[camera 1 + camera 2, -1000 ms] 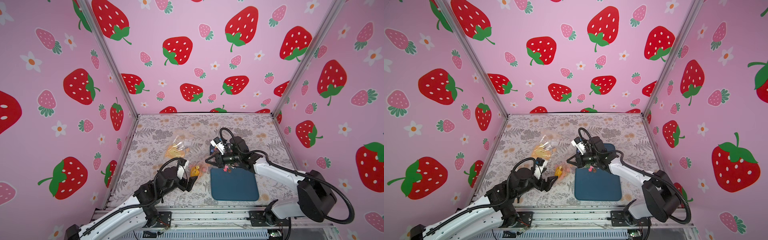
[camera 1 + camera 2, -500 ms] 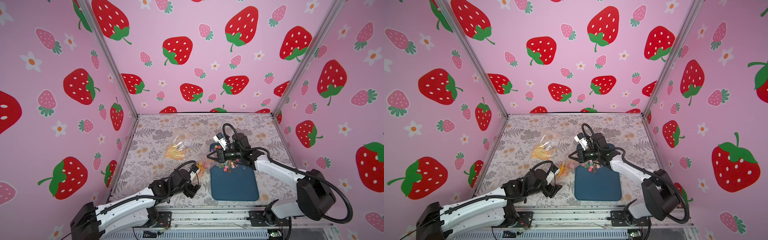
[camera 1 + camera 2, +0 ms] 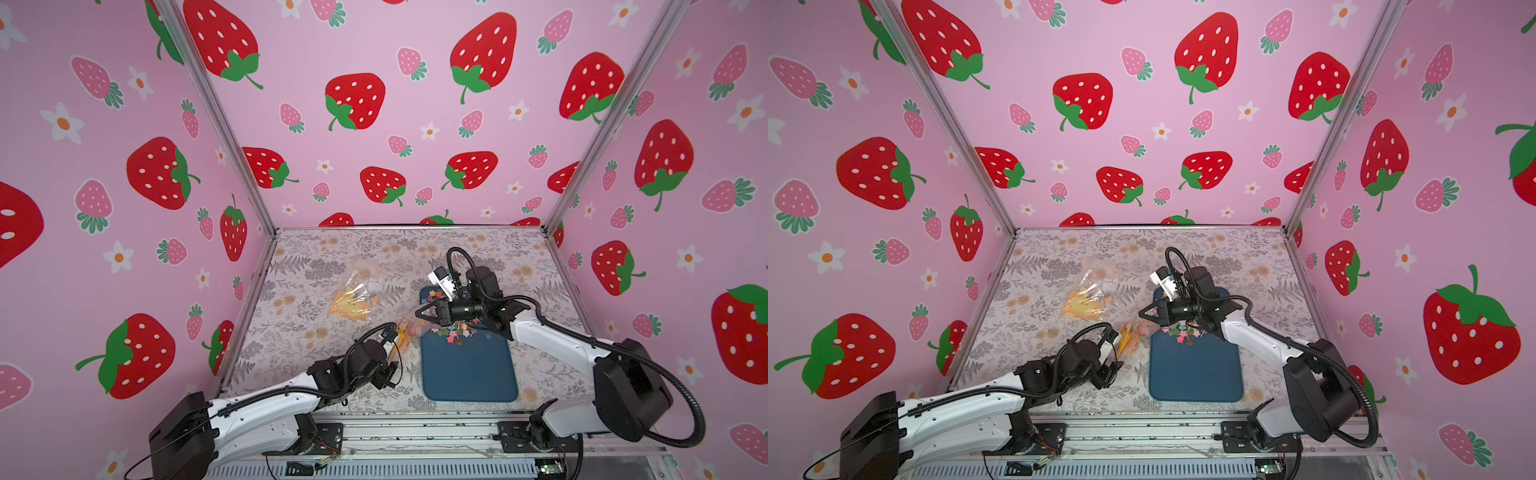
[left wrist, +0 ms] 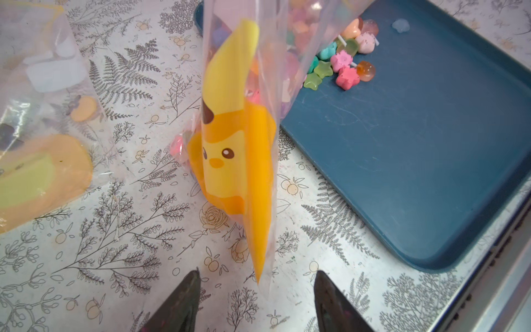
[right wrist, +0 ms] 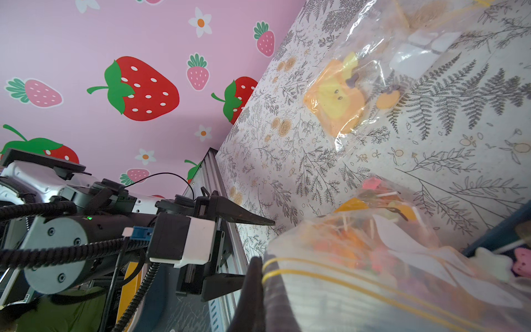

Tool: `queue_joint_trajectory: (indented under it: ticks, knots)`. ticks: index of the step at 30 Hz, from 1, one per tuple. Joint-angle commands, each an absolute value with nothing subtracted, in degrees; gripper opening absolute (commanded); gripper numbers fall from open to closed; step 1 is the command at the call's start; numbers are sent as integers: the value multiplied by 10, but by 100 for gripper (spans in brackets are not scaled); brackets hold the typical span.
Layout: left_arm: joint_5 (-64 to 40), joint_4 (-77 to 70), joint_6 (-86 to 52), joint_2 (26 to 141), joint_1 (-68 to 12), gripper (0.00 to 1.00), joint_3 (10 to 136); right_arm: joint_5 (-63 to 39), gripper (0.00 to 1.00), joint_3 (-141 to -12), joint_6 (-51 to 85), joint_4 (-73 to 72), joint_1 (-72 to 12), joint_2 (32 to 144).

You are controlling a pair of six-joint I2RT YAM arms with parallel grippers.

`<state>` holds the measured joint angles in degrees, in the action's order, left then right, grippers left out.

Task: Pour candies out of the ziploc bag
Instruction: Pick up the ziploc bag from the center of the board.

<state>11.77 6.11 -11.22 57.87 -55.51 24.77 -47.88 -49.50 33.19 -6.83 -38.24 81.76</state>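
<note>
Some candies (image 3: 453, 332) are spilled on the tray (image 3: 469, 370) under the right pincer (image 3: 419, 314), clamped on the ziploc bag (image 4: 238, 129); many remain bagged. Left pincer (image 4: 255, 277) is spread wide.

Bright, even light fills both top views; shadows on the table (image 3: 332, 257) are faint, and the wide lens splays the walls (image 3: 104, 249) at the edges. White glare streaks a second bag (image 3: 352, 297) at ten o'clock from the tray (image 3: 469, 374). The left wrist view is mostly sharp; in the right wrist view the ziploc bag (image 5: 373, 273), nearest the lens, blurs.
</note>
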Motion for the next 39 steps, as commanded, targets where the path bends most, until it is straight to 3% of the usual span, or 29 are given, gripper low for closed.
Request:
queue_joint_trajectory:
  ticks: [1,10,18,23,34,39]
  knots:
    - [115,22,-93,598,-543,62,243,-492,0,-492,333,-95,-380,801]
    - [66,-32,-91,646,-498,38,248,-490,0,-487,337,-100,-380,797]
    - [18,-40,-97,680,-497,41,261,-487,0,-488,334,-102,-380,800]
    - [34,-20,-102,669,-496,30,264,-486,0,-487,331,-102,-381,802]
    - [54,10,-111,628,-496,28,257,-489,0,-483,331,-112,-380,809]
    - [25,5,-114,656,-496,40,268,-488,0,-486,329,-109,-380,809]
